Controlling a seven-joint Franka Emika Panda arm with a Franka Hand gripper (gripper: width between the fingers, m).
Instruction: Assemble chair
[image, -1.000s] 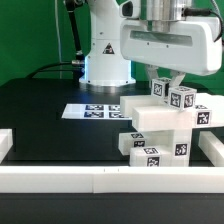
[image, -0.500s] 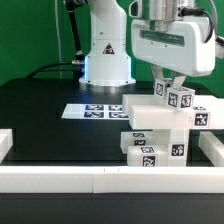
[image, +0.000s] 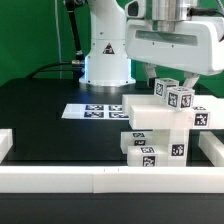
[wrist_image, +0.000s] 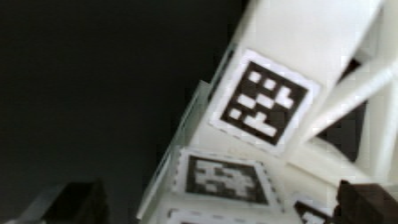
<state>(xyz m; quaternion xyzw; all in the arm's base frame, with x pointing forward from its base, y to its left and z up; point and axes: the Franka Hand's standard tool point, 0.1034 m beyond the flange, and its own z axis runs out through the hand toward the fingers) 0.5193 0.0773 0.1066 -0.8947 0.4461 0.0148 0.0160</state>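
The exterior view is being lit brightly and evenly; soft shadows are being cast. The wrist view is being rendered blurred and dim.

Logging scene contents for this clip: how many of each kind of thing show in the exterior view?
Robot arm: 1
Partly built white chair: 1
Marker board: 1
White border rails: 3
Black table: 1
Total: 7

White rounded arm base (image: 105, 55) with small black logo, boxy white gripper (image: 172, 72), fingers possibly dark
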